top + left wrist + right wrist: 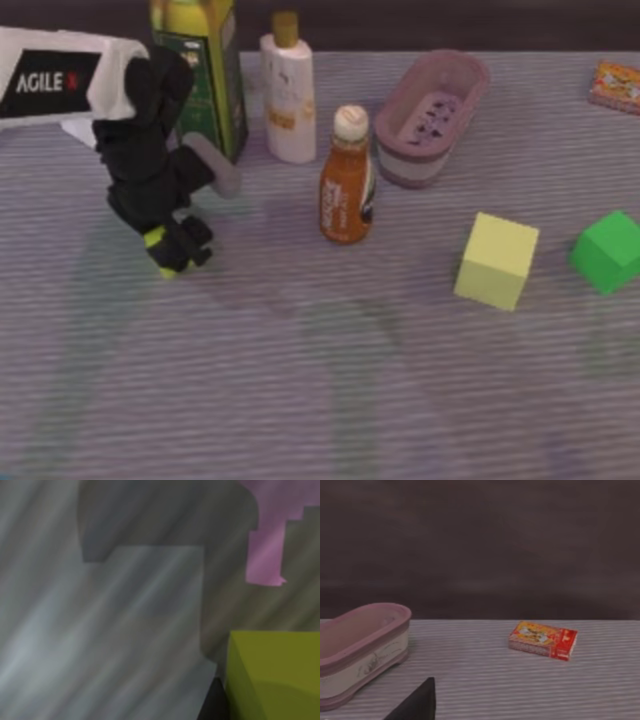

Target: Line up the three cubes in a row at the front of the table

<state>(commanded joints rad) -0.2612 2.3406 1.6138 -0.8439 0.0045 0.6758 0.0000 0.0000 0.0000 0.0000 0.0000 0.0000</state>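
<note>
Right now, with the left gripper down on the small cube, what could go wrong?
1. The left gripper sits low over the small yellow-green cube, mostly hiding it from above; a skewed grip could go unnoticed.
2. The orange sauce bottle stands between it and the pale yellow cube and bright green cube; a careless sweep might topple it.

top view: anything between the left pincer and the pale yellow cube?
Yes: the orange sauce bottle stands between the left pincer and the pale yellow cube, slightly behind the direct line. Seen in the top view.
</note>
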